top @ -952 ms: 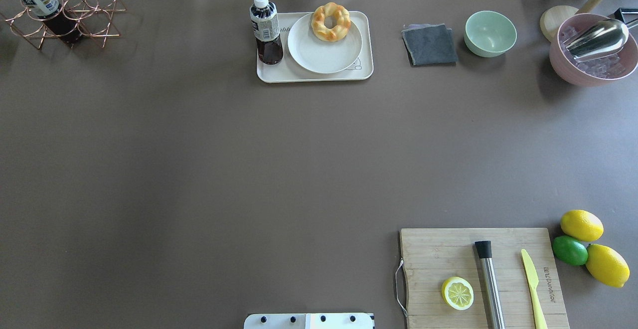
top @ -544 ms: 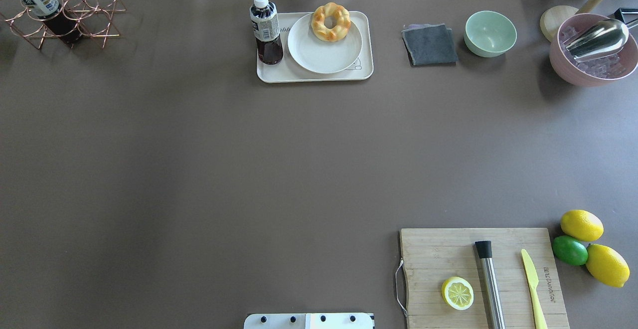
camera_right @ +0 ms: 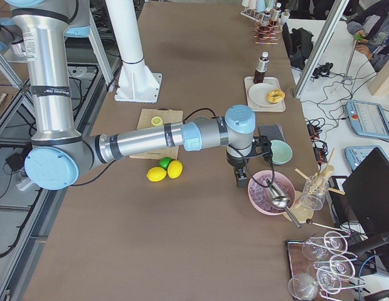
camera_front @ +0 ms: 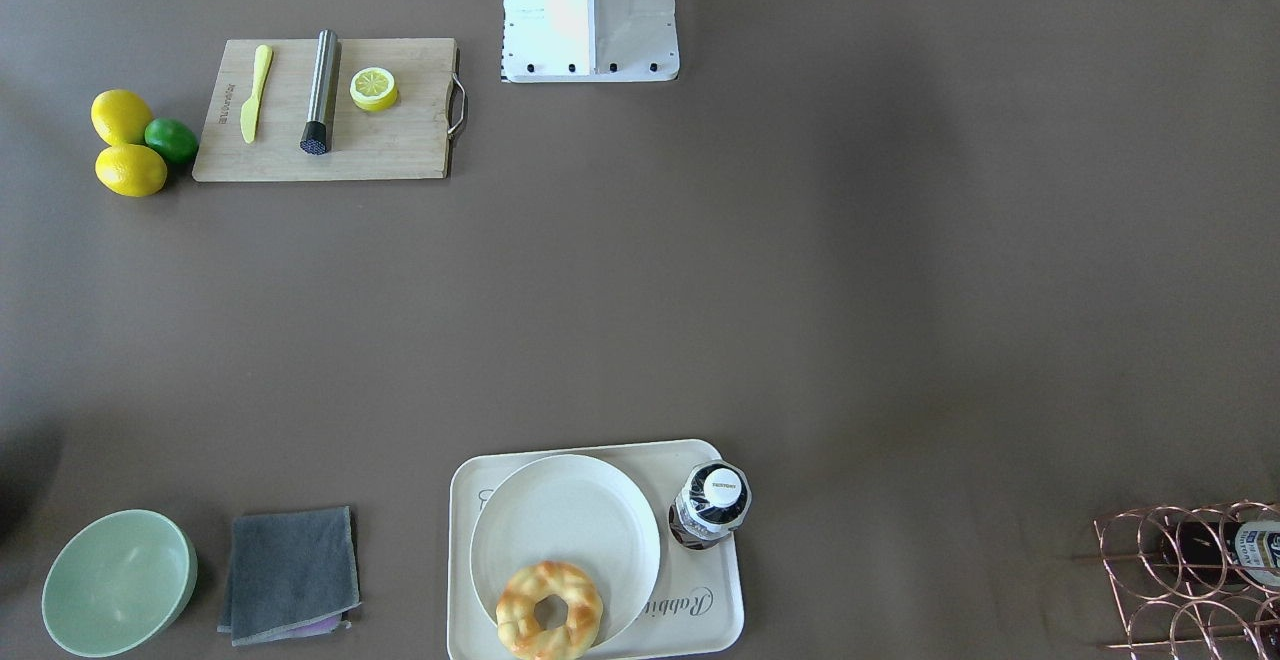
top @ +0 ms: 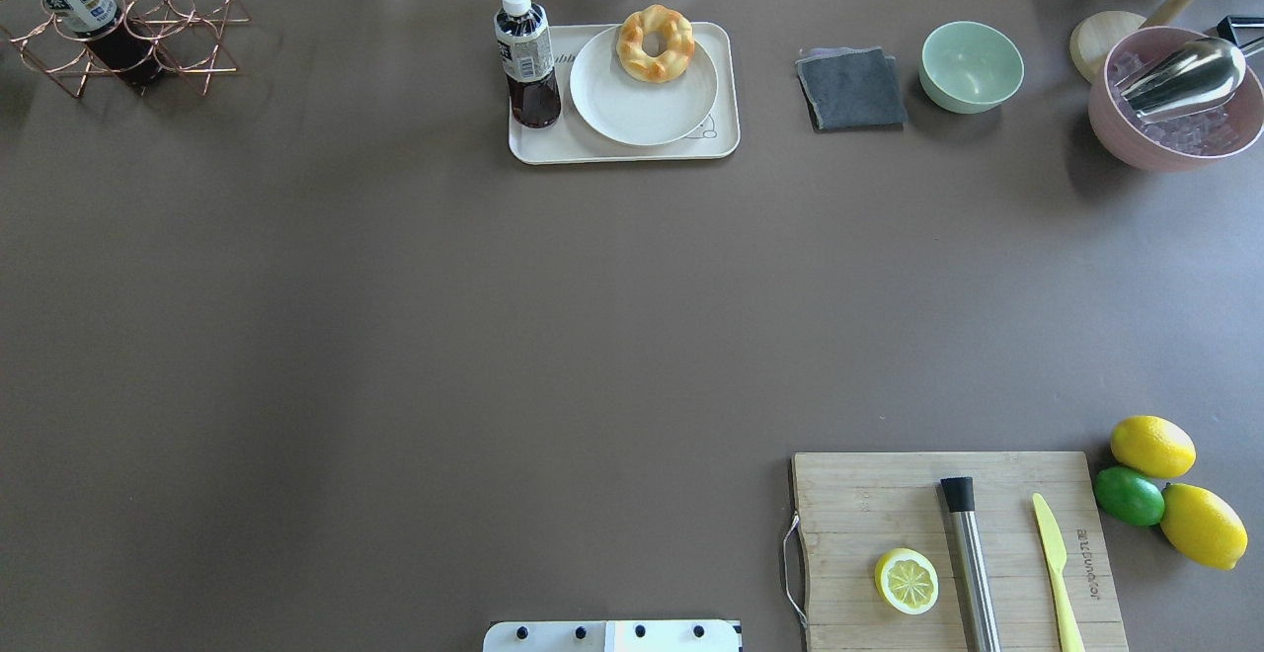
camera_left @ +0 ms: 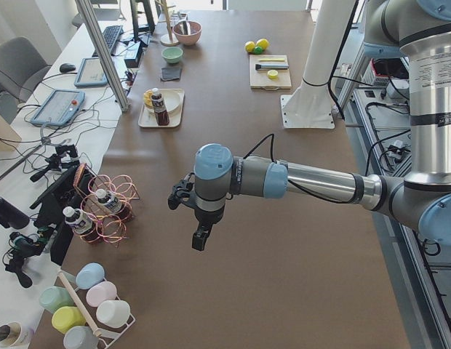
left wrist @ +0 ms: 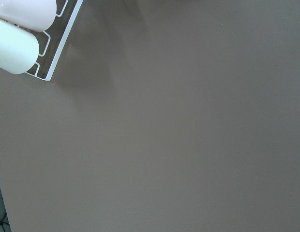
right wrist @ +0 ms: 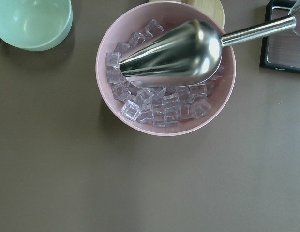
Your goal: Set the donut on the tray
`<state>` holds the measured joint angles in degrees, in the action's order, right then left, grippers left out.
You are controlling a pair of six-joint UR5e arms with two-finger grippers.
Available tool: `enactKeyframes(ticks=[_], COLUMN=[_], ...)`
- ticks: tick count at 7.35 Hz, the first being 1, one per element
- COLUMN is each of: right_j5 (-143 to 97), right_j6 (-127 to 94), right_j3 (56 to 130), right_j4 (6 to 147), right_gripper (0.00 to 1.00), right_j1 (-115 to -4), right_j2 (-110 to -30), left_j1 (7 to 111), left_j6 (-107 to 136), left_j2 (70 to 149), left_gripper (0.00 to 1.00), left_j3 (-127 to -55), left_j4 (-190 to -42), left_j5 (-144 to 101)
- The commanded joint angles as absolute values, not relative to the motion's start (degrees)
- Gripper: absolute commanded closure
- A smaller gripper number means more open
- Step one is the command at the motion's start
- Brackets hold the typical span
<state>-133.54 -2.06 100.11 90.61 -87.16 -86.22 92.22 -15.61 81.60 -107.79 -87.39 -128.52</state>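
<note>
Donut [top: 656, 42] on plate [top: 632, 104] far rim, at tray [top: 558, 145] edge; left fingers [camera_left: 201, 238], right fingers [camera_right: 242, 180]: state unclear.

arms [camera_left: 320, 182]: silver tubes | joint caps [camera_left: 213, 161]: light blue | cable [camera_left: 271, 135]: black | pedestal [camera_front: 590, 10]: white

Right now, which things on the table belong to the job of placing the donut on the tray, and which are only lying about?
Job: donut, resting on the white plate; tray.

Lying about: bottle standing on the tray, grey cloth, green bowl, pink bowl of ice, cutting board, lemon slice, lemons, lime.
</note>
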Motion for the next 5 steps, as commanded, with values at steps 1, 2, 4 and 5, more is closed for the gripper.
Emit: enactKeyframes(ticks=[1, 2, 4, 5], right_j5=[-133.6, -133.6, -133.6, -133.6], right_j6=[-2.1, -2.1, -2.4, -2.4], right_j3=[100.0, 100.0, 99.8, 99.8], right_j4=[90.6, 90.6, 90.6, 90.6], right_gripper=[0.00, 0.00, 0.00, 0.00], right_j1=[-87.1, -86.9, -86.5, -86.4], right_j2=[-86.2, -86.2, -86.2, -86.2], left_j1=[92.2, 92.2, 92.1, 92.1], left_j6=[-15.3, -15.5, -15.6, -15.6], left_j2=[81.6, 81.6, 81.6, 81.5], left_gripper=[0.03, 0.03, 0.03, 0.02], left_j3=[-107.8, -108.0, -108.7, -109.9], left_j4=[-87.5, -88.0, -88.1, -88.1], left_j5=[-128.3, -128.3, -128.8, -128.6])
